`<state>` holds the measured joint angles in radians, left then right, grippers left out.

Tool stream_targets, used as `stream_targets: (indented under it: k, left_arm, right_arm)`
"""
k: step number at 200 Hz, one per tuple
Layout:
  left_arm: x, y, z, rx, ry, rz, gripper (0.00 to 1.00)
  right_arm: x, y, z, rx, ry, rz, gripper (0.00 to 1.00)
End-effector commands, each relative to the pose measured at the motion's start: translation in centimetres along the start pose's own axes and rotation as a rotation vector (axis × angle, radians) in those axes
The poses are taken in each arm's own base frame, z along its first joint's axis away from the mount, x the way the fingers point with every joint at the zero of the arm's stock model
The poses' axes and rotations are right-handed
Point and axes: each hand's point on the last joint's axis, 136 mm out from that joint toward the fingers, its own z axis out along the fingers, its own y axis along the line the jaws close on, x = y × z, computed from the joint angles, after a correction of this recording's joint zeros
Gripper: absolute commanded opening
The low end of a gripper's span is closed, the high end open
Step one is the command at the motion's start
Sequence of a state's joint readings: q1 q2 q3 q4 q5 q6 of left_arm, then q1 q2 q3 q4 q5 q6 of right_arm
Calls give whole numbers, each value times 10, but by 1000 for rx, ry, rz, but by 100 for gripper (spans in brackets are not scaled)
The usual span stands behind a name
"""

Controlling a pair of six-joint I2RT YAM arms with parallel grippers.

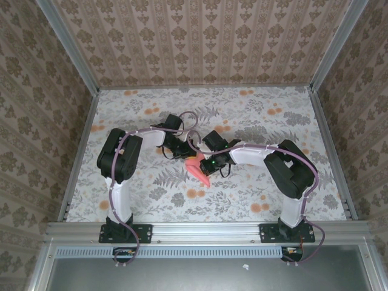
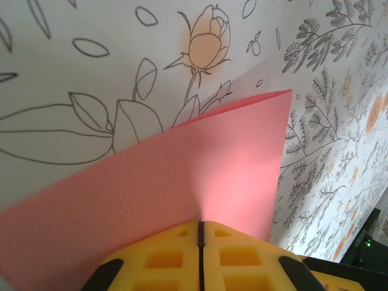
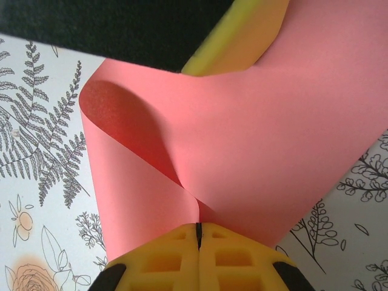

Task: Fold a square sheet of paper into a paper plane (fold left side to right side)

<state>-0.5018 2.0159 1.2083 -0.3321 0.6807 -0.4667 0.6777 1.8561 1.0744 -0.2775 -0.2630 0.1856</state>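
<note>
Seen from above, the two arms met near the middle of the flower-printed table (image 1: 151,182), where the square sheet of paper (image 1: 199,170) hung curled between them, its free corner pointing toward 5 o'clock. The left gripper (image 1: 185,150) stood at the sheet's 10 o'clock and the right gripper (image 1: 207,160) at its 2 o'clock, a small green light glowing on the right wrist. In the left wrist view, the left gripper (image 2: 200,225) had its yellow fingers pressed together on the sheet's near edge, and the pink-red sheet (image 2: 200,170) rose away toward 12 o'clock over the printed roses. In the right wrist view, the right gripper (image 3: 198,227) was likewise clamped flat on the paper (image 3: 242,139), which looped up in a soft roll toward 11 o'clock, with a yellow finger (image 3: 242,36) of the left gripper touching it at 12 o'clock.
</note>
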Motion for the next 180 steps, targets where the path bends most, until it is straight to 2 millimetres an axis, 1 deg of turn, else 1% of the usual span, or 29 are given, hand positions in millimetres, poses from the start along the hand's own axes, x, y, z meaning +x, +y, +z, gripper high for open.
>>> stream_targets:
  k: [1,33,83,155,180]
  left_arm:
    - [8,11,9,-44,32,-13,8]
    - [9,12,9,-44,32,-12,8]
    - [9,12,9,-43,31,-12,8]
    - [8,9,7,-41,24,-9,8]
    - [5,1,-1,-33,7,13,12]
  right_arm:
    - [-14,-4,-11,37,-46,11,0]
    - [-15,-7,-14,49,-57,19,0]
    - [-17,-5,-15,32,-56,20,0]
    - [0,-11,-4,47,3,20,0]
    - [6,-13,-1,62,37,2,0]
